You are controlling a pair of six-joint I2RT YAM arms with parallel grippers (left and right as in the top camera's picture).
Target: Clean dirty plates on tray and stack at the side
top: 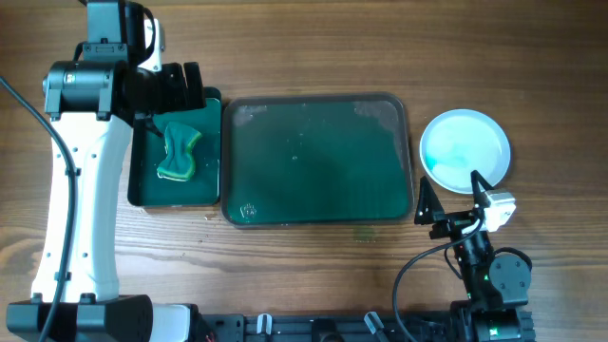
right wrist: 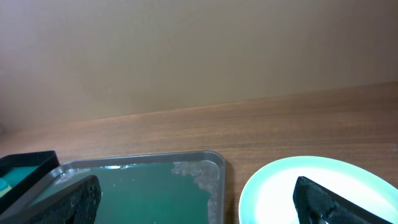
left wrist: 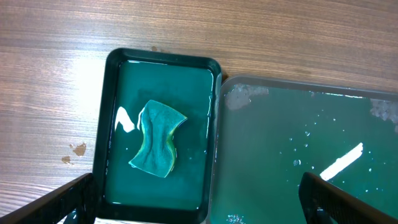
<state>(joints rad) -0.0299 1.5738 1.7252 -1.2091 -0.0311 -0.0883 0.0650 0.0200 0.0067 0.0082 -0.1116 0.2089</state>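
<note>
**Tray** [top: 318,161]: large, dark green, centre of frame. No plates on it, only a wet film and foam at its upper corners.

**Plates** [top: 465,150]: pale blue-white, on the wooden surface [top: 313,38] just right of the tray. How many are stacked cannot be told.

**Small tray** [top: 176,201]: left of frame, holding the sponge [top: 179,152].

**Left end effector** [top: 179,87]: upper left, above the small tray, spread wide, holding nothing.

**Right end effector** [top: 451,190]: lower right, at the plates' near edge, spread wide, holding nothing.

**Step:** cleaning and stacking appear unfinished.

**Next:** probably lowering the left arm to the sponge in the small tray.
</note>
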